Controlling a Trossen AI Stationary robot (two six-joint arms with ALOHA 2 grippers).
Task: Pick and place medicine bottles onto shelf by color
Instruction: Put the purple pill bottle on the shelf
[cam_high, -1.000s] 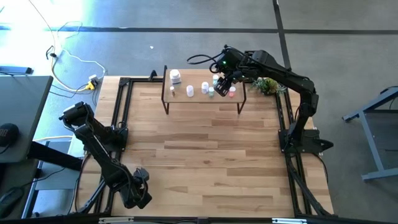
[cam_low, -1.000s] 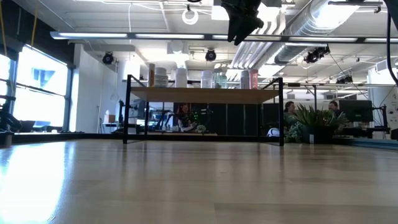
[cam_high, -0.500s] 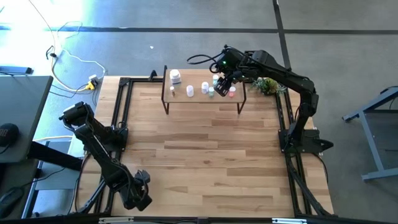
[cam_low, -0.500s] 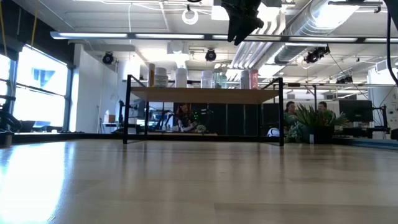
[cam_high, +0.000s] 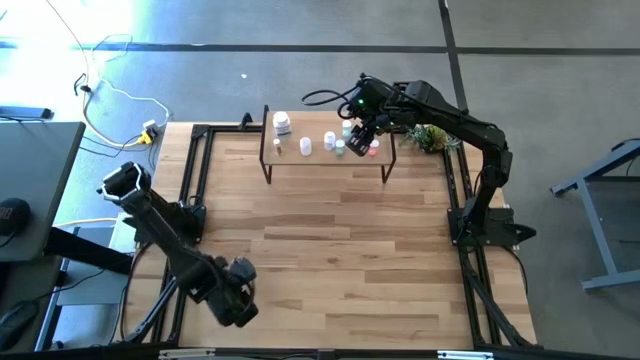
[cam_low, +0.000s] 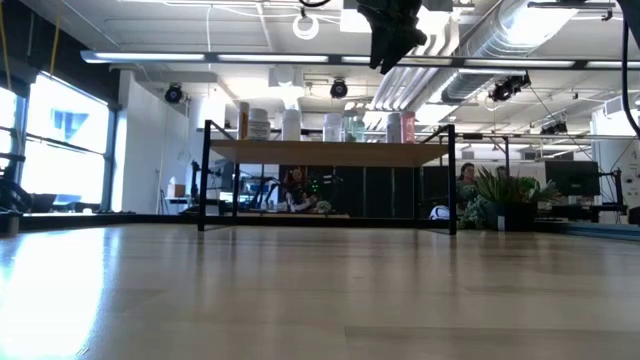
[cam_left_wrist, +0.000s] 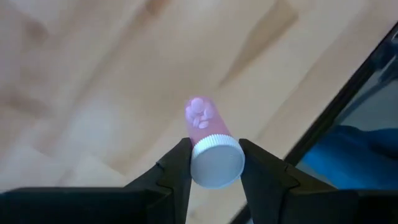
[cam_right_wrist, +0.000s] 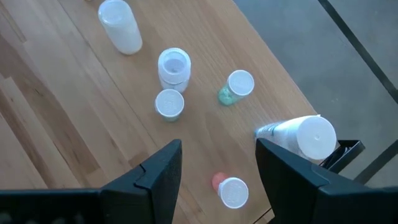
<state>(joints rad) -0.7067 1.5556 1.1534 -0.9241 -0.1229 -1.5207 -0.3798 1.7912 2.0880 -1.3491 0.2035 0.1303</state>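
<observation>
The left tool (cam_left_wrist: 214, 163) is at the near left of the slatted light-wood counter (cam_high: 330, 250), its two dark fingers pinching a small cylindrical plastic bottle (cam_left_wrist: 210, 146) with a ribbed white cap and a translucent body showing pinkish tablets. The right tool (cam_right_wrist: 217, 168) hangs above the right part of the shelf (cam_high: 325, 155), a narrow pale wood board on thin black metal legs at the far side of the counter; its fingers are spread with nothing between them. On the shelf, the right wrist view shows a large white bottle (cam_right_wrist: 306, 138), a white-capped bottle with a green body (cam_right_wrist: 236, 86), a white-capped bottle with a reddish body (cam_right_wrist: 230, 190), two more small white-capped bottles (cam_right_wrist: 172, 65) close together, and a frosted translucent cylinder (cam_right_wrist: 119, 25) farther along. A leafy green plant (cam_high: 430, 136) stands just right of the shelf.
</observation>
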